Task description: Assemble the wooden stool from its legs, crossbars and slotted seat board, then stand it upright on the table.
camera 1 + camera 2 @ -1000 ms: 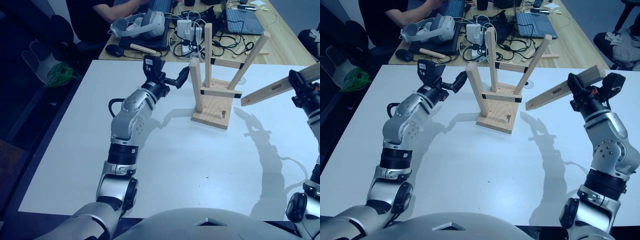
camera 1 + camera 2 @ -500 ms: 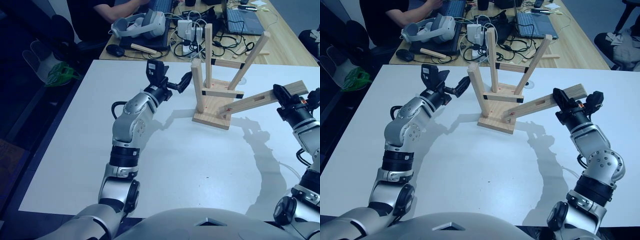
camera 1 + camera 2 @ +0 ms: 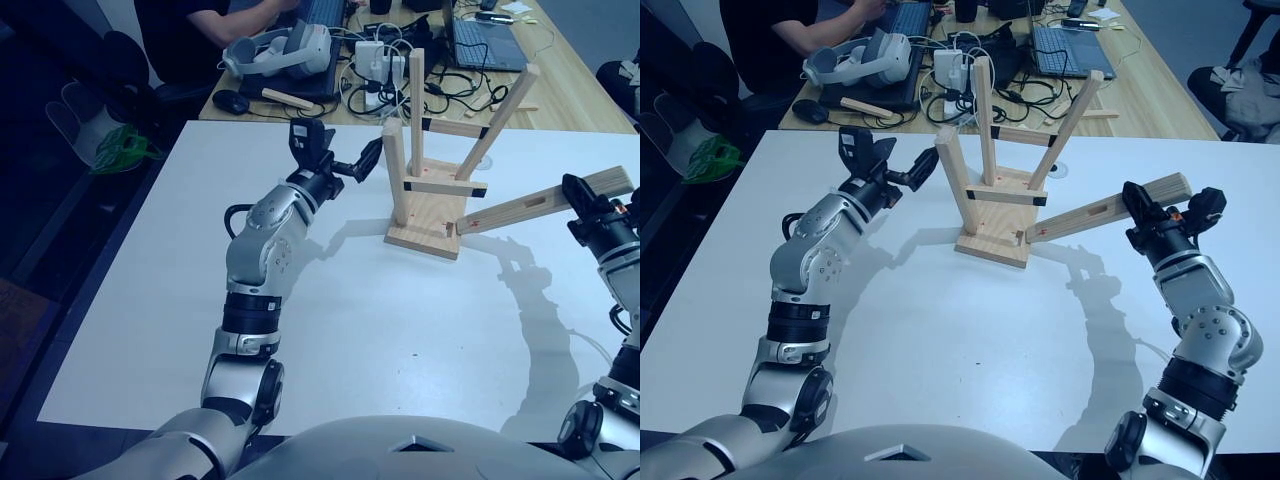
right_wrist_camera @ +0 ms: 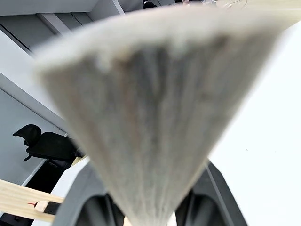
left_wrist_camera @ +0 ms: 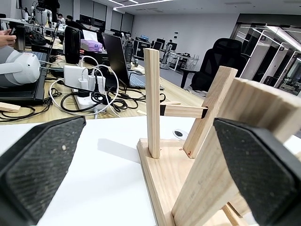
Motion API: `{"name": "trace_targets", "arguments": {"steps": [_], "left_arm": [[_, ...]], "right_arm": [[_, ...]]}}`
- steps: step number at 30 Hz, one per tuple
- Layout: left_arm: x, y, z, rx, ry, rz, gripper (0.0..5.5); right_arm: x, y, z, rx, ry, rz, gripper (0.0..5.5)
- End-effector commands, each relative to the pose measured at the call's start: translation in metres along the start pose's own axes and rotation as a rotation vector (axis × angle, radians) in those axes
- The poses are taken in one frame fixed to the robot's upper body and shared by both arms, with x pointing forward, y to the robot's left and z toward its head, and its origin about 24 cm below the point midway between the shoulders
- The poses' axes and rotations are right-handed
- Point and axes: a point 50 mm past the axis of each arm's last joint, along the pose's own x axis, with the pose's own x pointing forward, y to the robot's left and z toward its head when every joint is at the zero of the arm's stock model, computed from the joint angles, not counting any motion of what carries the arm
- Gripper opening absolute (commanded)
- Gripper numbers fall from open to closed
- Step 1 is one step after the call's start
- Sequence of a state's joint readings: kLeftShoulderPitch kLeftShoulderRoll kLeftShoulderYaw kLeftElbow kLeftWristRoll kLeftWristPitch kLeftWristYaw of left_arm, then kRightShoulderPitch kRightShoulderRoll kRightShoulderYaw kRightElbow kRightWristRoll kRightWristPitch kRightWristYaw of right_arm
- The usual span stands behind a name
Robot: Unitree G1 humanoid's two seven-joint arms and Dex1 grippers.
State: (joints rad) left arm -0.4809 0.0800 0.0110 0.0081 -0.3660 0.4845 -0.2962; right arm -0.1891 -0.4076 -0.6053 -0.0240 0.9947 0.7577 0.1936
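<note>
Head eyes overlook the table (image 3: 380, 330); wrist cameras sit close.

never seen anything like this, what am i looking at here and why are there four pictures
This is a humanoid robot with two arms, each ending in a two-finger gripper. Two pictures come from cameras in its head, looking down over its arms. The other two come from a camera on each wrist, so they show things very close up. On the white table stands a half-built wooden stool, upside down: the seat board lies flat, and three legs point up, joined by crossbars. The left gripper is open beside the nearest leg and holds nothing. The right gripper is shut on the fourth leg, whose far end reaches the seat board. Behind is a desk with laptops.
</note>
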Motion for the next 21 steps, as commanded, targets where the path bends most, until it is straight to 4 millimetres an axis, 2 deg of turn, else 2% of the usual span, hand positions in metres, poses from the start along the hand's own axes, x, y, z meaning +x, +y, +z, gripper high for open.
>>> {"name": "trace_targets", "arguments": {"steps": [1,7,17,21], "left_arm": [[-0.001,0.001,0.001,0.006,-0.005,0.01,5.03],[-0.002,0.001,-0.001,0.001,-0.004,0.014,5.03],[-0.002,0.001,0.0,-0.007,-0.01,0.02,5.03],[-0.002,0.001,-0.001,-0.007,-0.007,0.023,5.03]], "right_arm": [[0.005,0.01,-0.006,0.074,0.034,0.035,1.0],[0.0,0.01,-0.018,0.076,0.079,0.015,1.0],[0.0,-0.006,-0.01,-0.049,0.024,-0.086,1.0],[-0.002,-0.012,-0.015,-0.152,0.082,-0.086,1.0]]}}
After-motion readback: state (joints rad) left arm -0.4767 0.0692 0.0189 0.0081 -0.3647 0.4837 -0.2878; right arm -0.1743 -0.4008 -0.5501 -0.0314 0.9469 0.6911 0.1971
